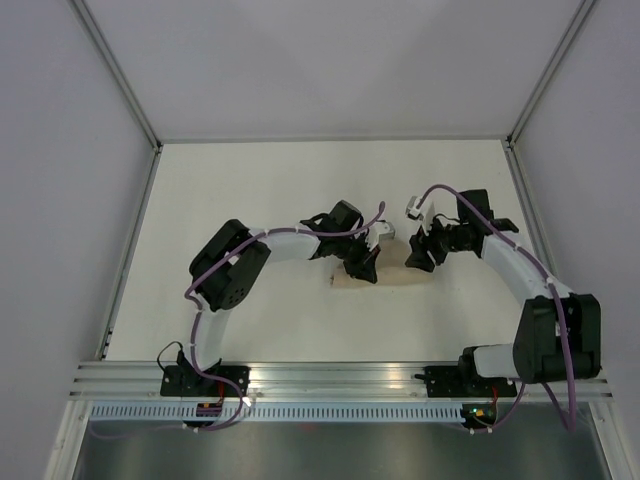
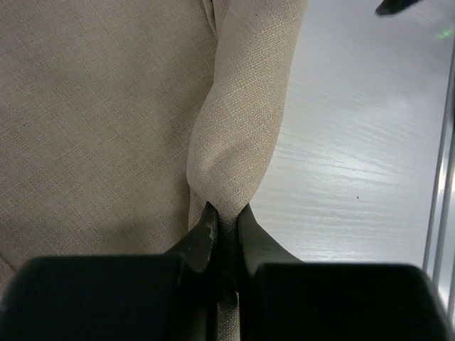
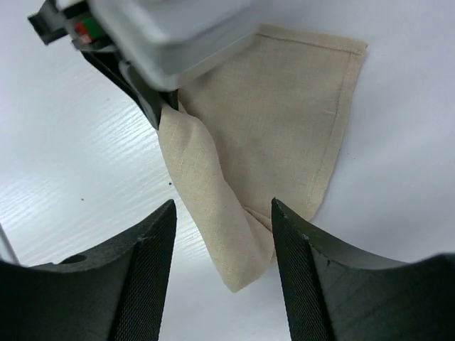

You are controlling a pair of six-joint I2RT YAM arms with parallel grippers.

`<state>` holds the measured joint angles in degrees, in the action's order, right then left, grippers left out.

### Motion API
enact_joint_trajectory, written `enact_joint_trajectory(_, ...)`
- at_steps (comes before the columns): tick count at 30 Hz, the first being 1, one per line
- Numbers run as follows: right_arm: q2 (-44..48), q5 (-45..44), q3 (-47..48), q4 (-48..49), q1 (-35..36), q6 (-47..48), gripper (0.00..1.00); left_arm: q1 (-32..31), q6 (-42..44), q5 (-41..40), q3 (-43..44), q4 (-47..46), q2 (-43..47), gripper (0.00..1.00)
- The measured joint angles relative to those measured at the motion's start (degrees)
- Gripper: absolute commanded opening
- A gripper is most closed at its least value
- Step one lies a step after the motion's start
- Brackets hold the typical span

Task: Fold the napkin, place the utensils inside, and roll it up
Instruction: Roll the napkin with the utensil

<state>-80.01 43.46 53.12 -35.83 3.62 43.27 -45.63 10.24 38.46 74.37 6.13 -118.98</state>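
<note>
Jaws of the left gripper (image 2: 226,217) are pressed together, pinching a rolled fold of the tan napkin (image 2: 92,128). Right gripper (image 3: 224,209) hangs over the roll's other end, its jaws spread wide, holding nothing. The napkin lies partly rolled on the white table (image 1: 300,190), between both arms.
</note>
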Motion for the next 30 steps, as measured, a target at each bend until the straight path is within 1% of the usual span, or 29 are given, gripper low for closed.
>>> enact_joint_trajectory(3,6.0,-2.7,-7.0,5.4,2.4,0.5,0.62,1.0,-1.0,2.8,2.7,3.0,-1.8,0.02)
enact_joint_trajectory(8,10.8,-9.6,-15.6,14.4,11.6,1.2,0.63,2.3,-2.4,6.6,6.7,7.3,-4.5,0.02)
enact_joint_trajectory(13,10.5,-17.0,-20.4,22.3,20.2,1.6,0.62,3.1,-3.4,9.1,9.4,10.2,-6.5,0.02)
enact_joint_trajectory(21,6.2,-27.3,-23.3,32.2,29.1,2.2,0.61,3.6,-4.0,10.8,11.5,12.5,-7.9,0.02)
enact_joint_trajectory(23,4.9,-29.7,-23.7,34.5,30.7,2.4,0.59,3.7,-4.0,11.0,11.6,12.6,-8.0,0.02)
enact_joint_trajectory(24,4.3,-30.8,-23.8,35.5,31.3,2.6,0.55,3.7,-4.0,11.0,11.6,12.7,-8.0,0.02)
enact_joint_trajectory(26,3.3,-32.5,-23.9,37.0,32.0,2.7,0.50,3.7,-4.1,11.0,11.6,12.7,-8.1,0.02)
enact_joint_trajectory(27,2.9,-33.3,-23.9,37.7,32.2,2.9,0.45,3.7,-4.1,11.1,11.6,12.7,-8.1,0.03)
enact_joint_trajectory(28,2.4,-33.9,-23.9,38.3,32.3,3.0,0.43,3.7,-4.1,11.1,11.6,12.7,-8.1,0.05)
enact_joint_trajectory(29,2.1,-34.2,-23.9,38.7,32.3,3.0,0.41,3.7,-4.1,11.1,11.6,12.7,-8.1,0.10)
enact_joint_trajectory(30,1.8,-34.5,-23.9,38.9,32.3,3.0,0.37,3.8,-4.2,11.1,11.6,12.7,-8.1,0.12)
